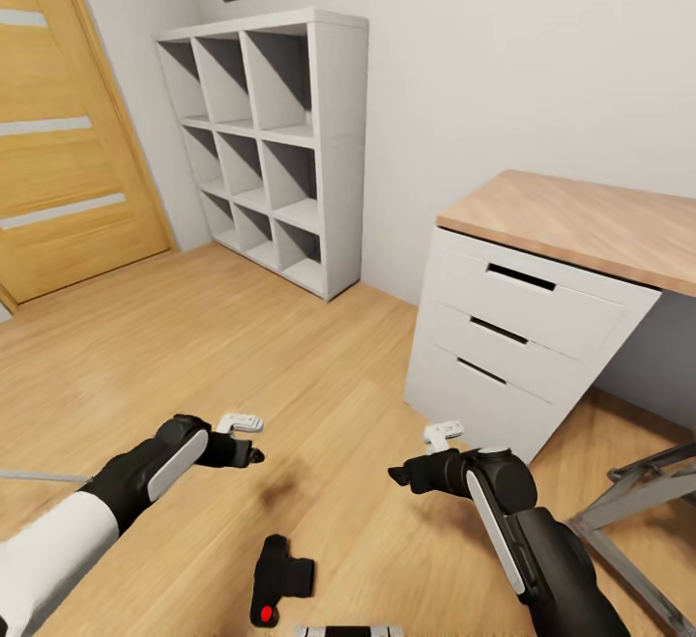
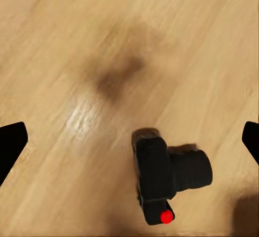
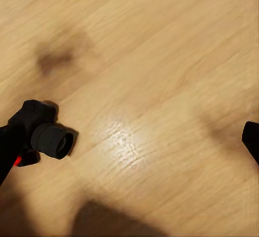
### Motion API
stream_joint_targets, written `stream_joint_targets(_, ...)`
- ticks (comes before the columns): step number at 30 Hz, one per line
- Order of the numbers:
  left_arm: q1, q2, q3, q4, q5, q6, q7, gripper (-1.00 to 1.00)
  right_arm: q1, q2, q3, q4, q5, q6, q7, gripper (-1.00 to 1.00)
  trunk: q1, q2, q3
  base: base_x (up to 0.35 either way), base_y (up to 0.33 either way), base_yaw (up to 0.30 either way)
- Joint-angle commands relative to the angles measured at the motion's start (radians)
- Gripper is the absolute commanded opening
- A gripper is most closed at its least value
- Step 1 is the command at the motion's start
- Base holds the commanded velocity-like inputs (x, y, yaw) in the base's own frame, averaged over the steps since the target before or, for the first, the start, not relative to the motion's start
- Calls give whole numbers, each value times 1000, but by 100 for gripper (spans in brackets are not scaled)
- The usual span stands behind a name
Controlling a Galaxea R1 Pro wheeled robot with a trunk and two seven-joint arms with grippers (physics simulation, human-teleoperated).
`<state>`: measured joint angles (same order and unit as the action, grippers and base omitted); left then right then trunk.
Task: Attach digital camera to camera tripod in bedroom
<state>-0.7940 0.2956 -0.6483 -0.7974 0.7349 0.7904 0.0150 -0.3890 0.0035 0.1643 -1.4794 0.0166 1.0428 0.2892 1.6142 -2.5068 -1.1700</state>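
Two tools hang empty above the plank floor [image 1: 290, 366]: the left tool [image 1: 253, 451] and the right tool [image 1: 396, 473] both show fingers spread wide in their wrist views. We log the digital camera [image 1: 280, 579] lying on the floor between the arms, near the robot's base, lens sideways and red dot up. For a clean pick we judge the left tool should drop straight over the body, fingers straddling it clear of the lens.
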Motion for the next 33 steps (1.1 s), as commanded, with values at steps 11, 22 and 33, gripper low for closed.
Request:
stream_joint_targets(11,-95,-4,-147,108,-376,-17,-304,100,-1,0,0,-1,2,4,2,100,5,-3,-44,0,0,0)
stream_joint_targets(22,-95,-92,-173,114,-701,4,-440,100,-1,0,0,-1,2,4,2,100,8,-5,-71,0,0,0)
stream_joint_targets(33,-92,-124,-124,101,-808,44,-470,100,-1,0,0,-1,2,4,2,100,8,-5,-71,0,0,0)
